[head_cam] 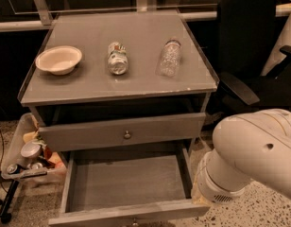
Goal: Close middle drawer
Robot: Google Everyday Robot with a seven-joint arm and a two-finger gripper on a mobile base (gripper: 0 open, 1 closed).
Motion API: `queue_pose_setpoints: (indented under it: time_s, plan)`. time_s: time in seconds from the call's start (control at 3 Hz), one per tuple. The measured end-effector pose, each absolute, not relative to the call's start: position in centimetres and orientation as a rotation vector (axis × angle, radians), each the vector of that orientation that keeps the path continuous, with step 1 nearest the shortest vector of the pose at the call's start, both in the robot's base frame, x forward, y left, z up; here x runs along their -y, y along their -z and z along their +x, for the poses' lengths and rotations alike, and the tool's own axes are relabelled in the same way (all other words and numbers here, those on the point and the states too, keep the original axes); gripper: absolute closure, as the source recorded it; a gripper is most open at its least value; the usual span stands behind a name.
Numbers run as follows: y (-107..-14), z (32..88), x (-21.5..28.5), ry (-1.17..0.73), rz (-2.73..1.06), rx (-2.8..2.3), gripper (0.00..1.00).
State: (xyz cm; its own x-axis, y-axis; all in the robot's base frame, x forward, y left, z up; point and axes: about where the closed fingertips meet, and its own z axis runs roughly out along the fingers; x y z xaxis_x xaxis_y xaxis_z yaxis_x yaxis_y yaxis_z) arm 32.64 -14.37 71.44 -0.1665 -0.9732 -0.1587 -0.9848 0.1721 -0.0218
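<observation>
The middle drawer (129,181) is pulled far out of the grey cabinet, its bare grey inside showing. Its low front panel (89,216) lies at the bottom edge of the view, with the small knob (134,221) just showing. Above it the taller-fronted drawer (89,135) with a round knob (127,135) stands nearly shut. My white arm (249,155) fills the lower right, its lowest joint beside the open drawer's right front corner. My gripper is partly in view, at that same corner.
On the cabinet top (136,86) sit a pale bowl (58,59), a can lying down (117,58) and a clear plastic bottle lying down (169,57). A black office chair (252,56) stands at the right. A bin of clutter (29,150) stands at the left.
</observation>
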Motion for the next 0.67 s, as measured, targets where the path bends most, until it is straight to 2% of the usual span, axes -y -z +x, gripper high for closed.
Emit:
queue_pose_setpoints:
  time_s: [0.67]
  plan:
    - [-69.3,32.1,14.1,-0.162,-1.946,-2.321,1.0]
